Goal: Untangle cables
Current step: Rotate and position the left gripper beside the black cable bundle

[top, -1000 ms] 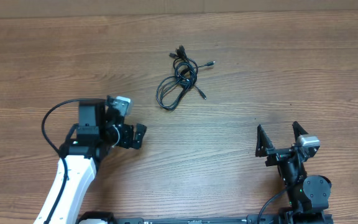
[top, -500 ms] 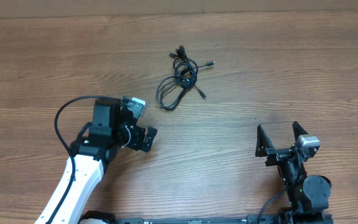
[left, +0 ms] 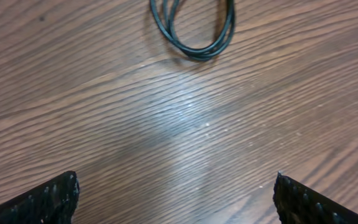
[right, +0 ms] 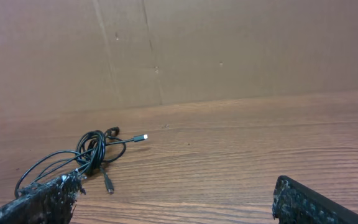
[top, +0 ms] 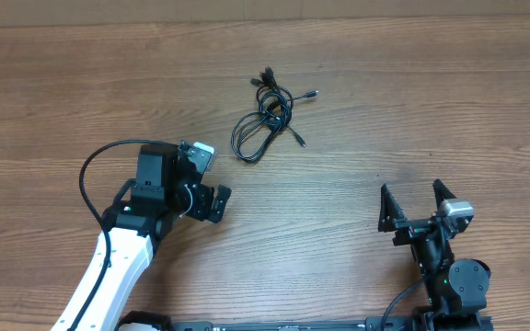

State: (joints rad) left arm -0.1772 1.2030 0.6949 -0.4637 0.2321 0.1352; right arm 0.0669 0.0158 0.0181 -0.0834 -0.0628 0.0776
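Left claw (top: 213, 203) hovers wide and empty near the cables (top: 265, 118), bundled on the table (top: 449, 101); right claw (top: 413, 204), also wide, sits well apart. Closing on the whole bundle could tighten the knot; a shallow pinch might slip off the thin loop.

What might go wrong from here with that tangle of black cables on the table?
1. The thin black cables lie in an overlapping coil. The open left gripper, the nearer one, may pinch several strands together and tighten the tangle.
2. The cords lie flat on the wooden table, so the jaws could scrape wood or slip off.
3. The right gripper sits far off, so a one-handed pull may just drag the whole bundle.
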